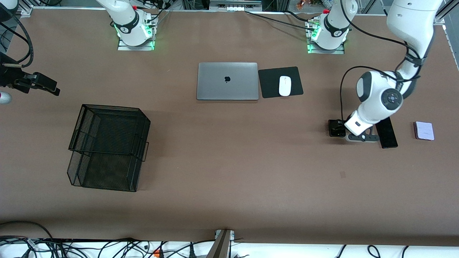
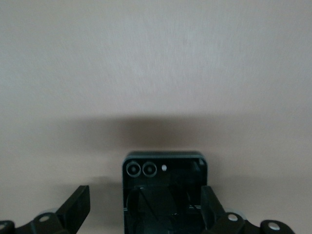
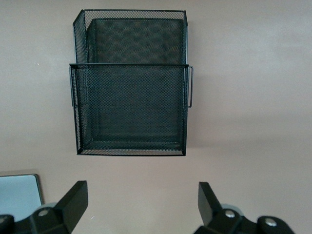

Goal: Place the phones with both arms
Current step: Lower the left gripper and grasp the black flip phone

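Toward the left arm's end of the table, three phones lie in a row on the brown table [image 1: 229, 172]: a small black flip phone [image 1: 336, 128], a long black slab phone [image 1: 387, 133] beside it, and a pale-lavender flip phone [image 1: 424, 130] nearest that end, set apart from the slab phone. The left gripper [image 2: 146, 207] is low over the black flip phone, its fingers [image 2: 75, 207] spread wide, with the phone's camera end [image 2: 165, 180] showing between them in the left wrist view; whether either finger touches the phone cannot be told. The left arm's wrist hides part of the slab phone in the front view. At the right arm's end, the right gripper [image 3: 141, 204] hangs in the air, fingers [image 3: 73, 202] wide apart and holding nothing, looking down on a black wire-mesh basket [image 1: 107, 147] of two tiers that stands on the table. Nearer the arm bases sits a closed grey laptop [image 1: 227, 81], and beside it a white mouse [image 1: 284, 85] on a black mouse pad [image 1: 269, 82].
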{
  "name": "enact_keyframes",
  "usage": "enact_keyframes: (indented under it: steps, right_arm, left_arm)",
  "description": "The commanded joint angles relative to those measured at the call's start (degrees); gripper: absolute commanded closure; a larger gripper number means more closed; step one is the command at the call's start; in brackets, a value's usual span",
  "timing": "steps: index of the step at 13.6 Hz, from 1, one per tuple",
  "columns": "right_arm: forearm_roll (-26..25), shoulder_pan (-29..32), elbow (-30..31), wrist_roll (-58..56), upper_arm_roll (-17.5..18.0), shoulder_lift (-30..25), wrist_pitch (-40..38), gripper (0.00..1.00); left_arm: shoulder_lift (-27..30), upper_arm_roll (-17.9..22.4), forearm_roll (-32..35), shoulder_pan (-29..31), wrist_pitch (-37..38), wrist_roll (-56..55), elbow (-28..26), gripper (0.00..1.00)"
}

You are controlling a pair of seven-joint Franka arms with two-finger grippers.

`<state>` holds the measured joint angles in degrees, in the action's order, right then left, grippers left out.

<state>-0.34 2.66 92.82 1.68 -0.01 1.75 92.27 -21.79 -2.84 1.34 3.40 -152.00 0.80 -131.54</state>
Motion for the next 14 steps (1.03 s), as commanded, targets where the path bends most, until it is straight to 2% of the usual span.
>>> enact_keyframes:
  steps: [1,9,10,11,12,14]
  right_arm:
    - [0.78,0.5,-0.1,0.51,0.45,-0.52,0.01,0.0]
    - [0.78,0.5,-0.1,0.51,0.45,-0.52,0.01,0.0]
    - [0.78,0.5,-0.1,0.51,0.45,-0.52,0.01,0.0]
    - [0.78,0.5,-0.1,0.51,0.45,-0.52,0.01,0.0]
    - [0.78,0.5,-0.1,0.51,0.45,-0.52,0.01,0.0]
    - [0.78,0.5,-0.1,0.51,0.45,-0.52,0.01,0.0]
  left_arm:
    - [1.31,-0.94,0.86,0.11,-0.84,0.52,-1.18,0.0]
    - [-1.23,-1.65,0.86,0.11,-1.19,0.52,-1.35,0.0]
    - [-1.33,-1.65,0.86,0.11,-1.19,0.52,-1.26,0.08]
    - [-1.33,-1.65,0.86,0.11,-1.11,0.61,-1.26,0.41]
    - [-1.33,-1.65,0.86,0.11,-0.93,0.61,-1.26,0.59]
    - [-0.45,-1.91,0.86,0.03,-0.67,0.61,-0.74,0.61]
